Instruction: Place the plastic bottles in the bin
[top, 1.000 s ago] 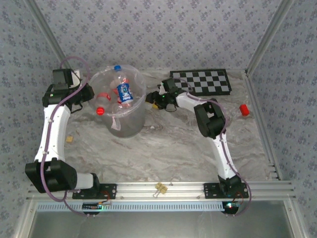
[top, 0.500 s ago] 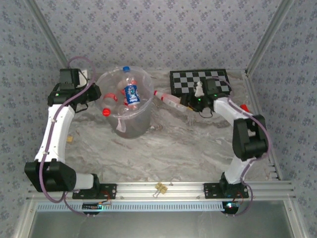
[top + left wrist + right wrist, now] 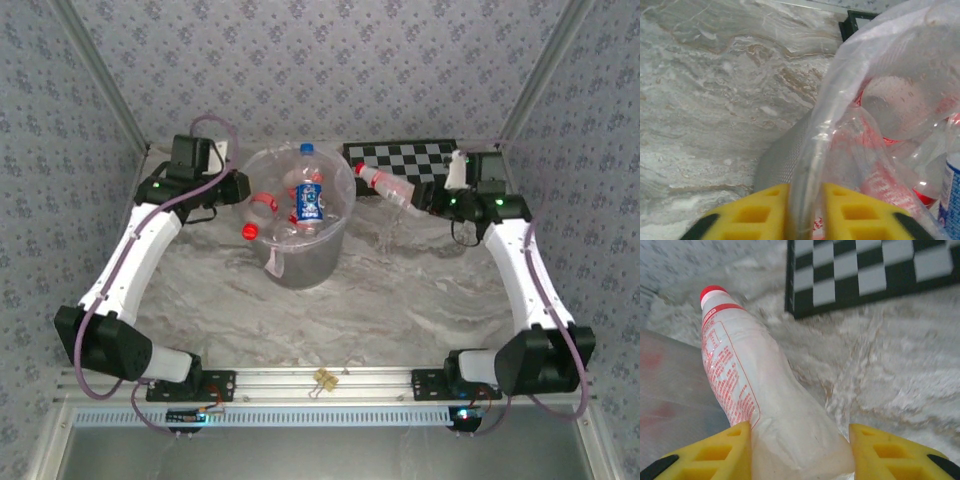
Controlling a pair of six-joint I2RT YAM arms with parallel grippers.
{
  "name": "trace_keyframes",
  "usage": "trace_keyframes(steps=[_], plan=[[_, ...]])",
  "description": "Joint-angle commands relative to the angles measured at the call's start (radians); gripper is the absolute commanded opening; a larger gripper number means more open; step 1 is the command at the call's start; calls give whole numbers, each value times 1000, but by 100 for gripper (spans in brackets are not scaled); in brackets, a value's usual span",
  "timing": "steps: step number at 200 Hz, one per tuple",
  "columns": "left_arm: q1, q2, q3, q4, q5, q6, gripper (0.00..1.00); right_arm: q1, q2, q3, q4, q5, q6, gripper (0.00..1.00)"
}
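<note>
The left gripper (image 3: 805,202) was clamped on the wall of the translucent frosted-plastic round bin (image 3: 812,135), one yellow finger on each side, with clear plastic bottles (image 3: 892,100) inside, beyond the fingers. The right gripper (image 3: 800,440) squeezed the base of a clear, red-capped plastic bottle (image 3: 747,375), its cap pointing away from the fingers.

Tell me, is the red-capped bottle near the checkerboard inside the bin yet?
Out: the right tool grips the bottle, cap pointing toward the bin.

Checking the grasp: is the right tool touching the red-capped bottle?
Touching. Right wrist view: fingers of the right tool press both sides of the bottle.
</note>
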Motion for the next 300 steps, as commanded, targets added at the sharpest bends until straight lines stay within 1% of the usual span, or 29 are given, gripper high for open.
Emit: trace_keyframes(steps=[1,16,36,49,60,70,83,100,107,115,125,136,149,171,197,211,240,263,282,300], plan=[[-19,-35,41,-20,-28,7,43,1,-64,86,-93,49,-41,44],[-16,-39,84,-36,-49,31,58,8,-93,122,-74,46,-38,43],[-12,-32,151,-58,-47,63,70,37,-116,147,-9,31,-22,43],[-3,-23,218,-93,-48,98,75,52,-121,143,90,-49,15,43],[15,-24,282,-124,-50,118,78,71,-114,143,169,-116,50,43],[32,-29,338,-139,-53,124,81,103,-103,148,234,-141,78,43],[49,-52,381,-98,-34,103,86,157,-84,167,299,-136,90,42],[68,-78,380,30,92,6,89,238,-50,199,348,-109,85,41],[70,-76,376,107,153,-46,91,269,-34,211,369,-95,84,40],[70,-69,366,176,197,-127,94,303,-13,223,391,-85,83,40],[70,-62,327,281,227,-236,96,340,14,238,415,-77,81,40],[70,-59,271,402,229,-360,97,373,41,248,437,-70,84,40],[69,-50,218,517,255,-470,97,397,68,256,461,-68,97,40],[57,-30,178,609,289,-561,97,425,97,253,513,-69,127,40],[19,-28,157,594,277,-561,97,449,109,238,568,-58,149,40],[9,-38,128,615,278,-578,94,461,117,230,592,-46,160,40],[-16,-42,86,642,280,-602,83,484,148,221,631,-45,183,40],[-23,-48,58,695,291,-640,68,497,180,232,623,-41,183,40],[-27,-48,55,689,291,-638,58,509,202,236,621,-34,181,40],[-27,-48,55,677,283,-623,46,517,223,245,618,-43,183,40]])
